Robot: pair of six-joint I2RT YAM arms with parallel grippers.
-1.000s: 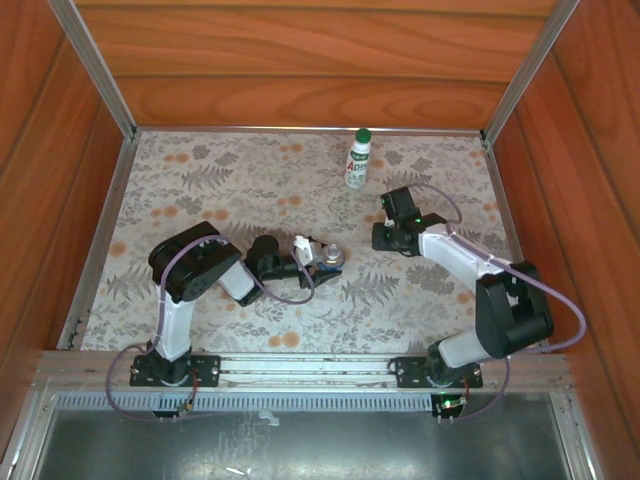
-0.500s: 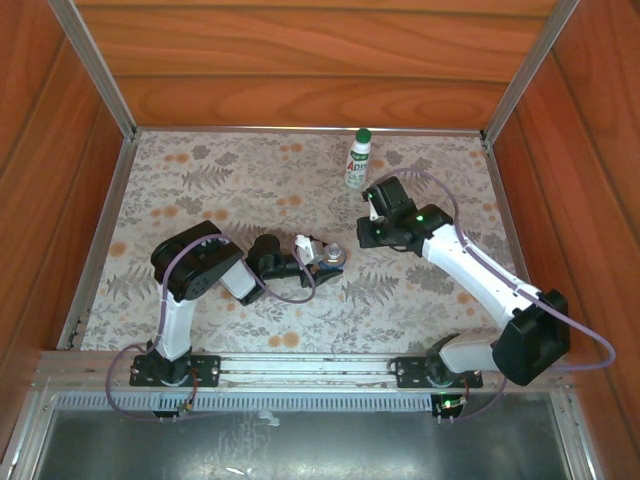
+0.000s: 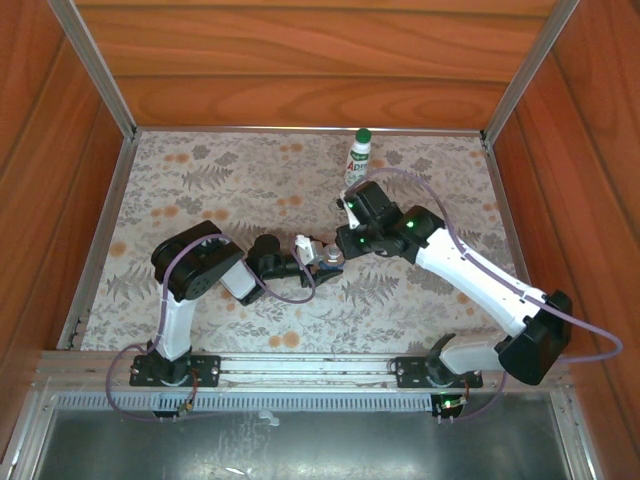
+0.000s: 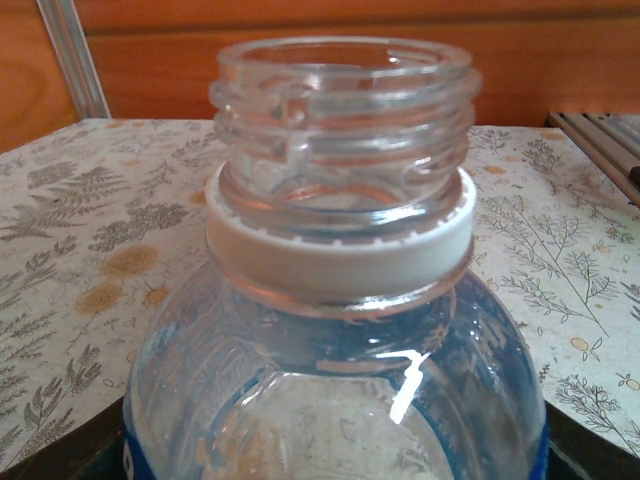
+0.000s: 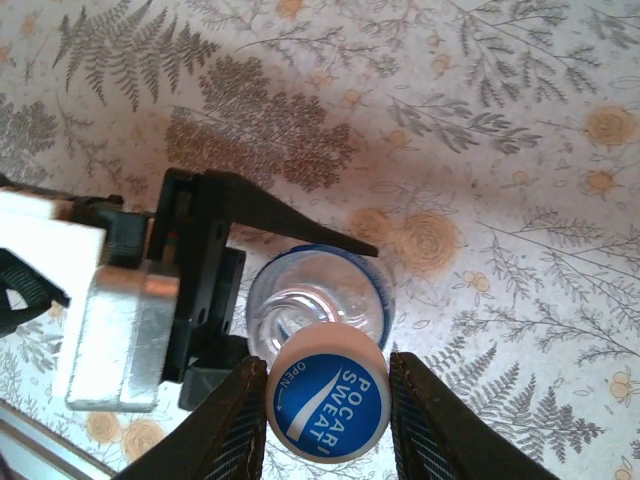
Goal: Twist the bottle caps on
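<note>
The blue cap is gripped between the right arm's fingers, slightly offset from the open mouth of the upright clear bottle at twelve o'clock, which is clamped on the tabletop by the left arm's fingers.

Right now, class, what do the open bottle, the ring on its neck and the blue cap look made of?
The bottle looks like clear glossy plastic: see-through, bright glints. The ring seems opaque white plastic, dull sheen. The cap seems smooth blue plastic, white lettering printed on.
</note>
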